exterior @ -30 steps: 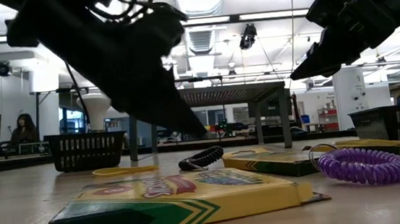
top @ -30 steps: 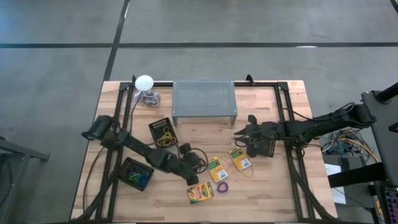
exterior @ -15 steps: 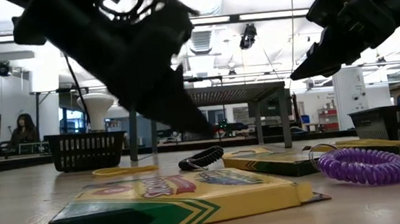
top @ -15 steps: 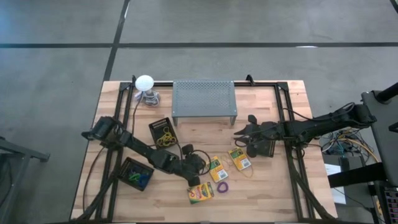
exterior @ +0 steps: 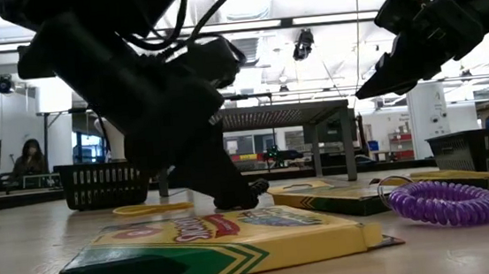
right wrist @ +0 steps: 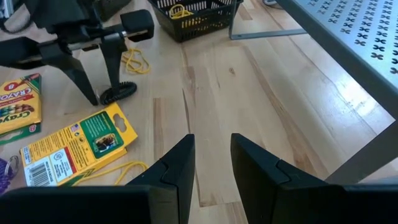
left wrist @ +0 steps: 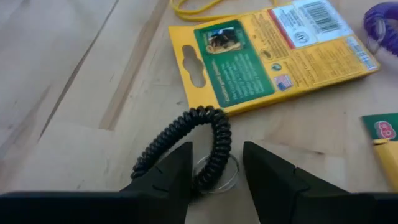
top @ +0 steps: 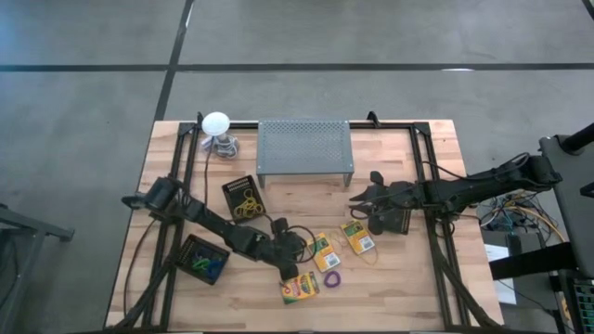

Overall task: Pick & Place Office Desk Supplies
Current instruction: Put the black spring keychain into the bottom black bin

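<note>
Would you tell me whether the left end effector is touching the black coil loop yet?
Cannot tell. In the left wrist view the left end effector straddles the black coil loop, open, but any contact is not plain. The right wrist view shows the fingers planted around it.

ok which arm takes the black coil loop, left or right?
Left. Its tool straddles the black coil loop at table level with fingers open, while the right tool hovers clear of it over bare wood by the grey stand.

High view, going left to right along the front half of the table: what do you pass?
Black basket with coloured loops → left end effector → front crayon box → purple coil loop → rightmost crayon box → right end effector.
</note>
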`<state>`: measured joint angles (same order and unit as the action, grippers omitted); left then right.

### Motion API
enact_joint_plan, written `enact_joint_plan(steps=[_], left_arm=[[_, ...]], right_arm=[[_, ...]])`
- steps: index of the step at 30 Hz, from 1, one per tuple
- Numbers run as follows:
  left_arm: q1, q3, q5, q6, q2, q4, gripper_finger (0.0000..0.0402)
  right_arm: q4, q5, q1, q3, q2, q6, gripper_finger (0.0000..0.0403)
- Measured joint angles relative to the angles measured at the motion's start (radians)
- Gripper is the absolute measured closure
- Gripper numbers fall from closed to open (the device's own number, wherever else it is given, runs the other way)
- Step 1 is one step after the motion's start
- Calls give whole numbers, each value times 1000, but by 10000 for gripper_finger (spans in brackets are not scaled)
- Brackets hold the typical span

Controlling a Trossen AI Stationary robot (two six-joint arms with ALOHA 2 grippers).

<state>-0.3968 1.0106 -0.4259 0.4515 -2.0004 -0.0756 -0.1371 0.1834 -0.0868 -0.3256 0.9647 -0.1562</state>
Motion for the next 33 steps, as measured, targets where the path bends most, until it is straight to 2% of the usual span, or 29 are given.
enact_joint_plan(steps=[8, 16, 20, 23, 28, 33], left_arm=[[0, 2, -2, -10, -11, -3, 273], [1, 0, 6, 4, 3, 13, 383], [2, -3, -9, 49, 36, 30, 379], [-9, -3, -20, 83, 104, 63, 375], [-37, -3, -5, 156, 250, 239, 380], [-107, -1, 131, 365, 404, 540, 376]], right_arm=[[0, 0, 0, 0, 0, 0, 303], [0, 0, 0, 0, 0, 0, 303], [0, 0, 0, 0, 0, 0, 303], [0, 0, 0, 0, 0, 0, 303], [1, 0, 0, 0, 0, 0, 303], [1, 0, 0, 0, 0, 0, 303]])
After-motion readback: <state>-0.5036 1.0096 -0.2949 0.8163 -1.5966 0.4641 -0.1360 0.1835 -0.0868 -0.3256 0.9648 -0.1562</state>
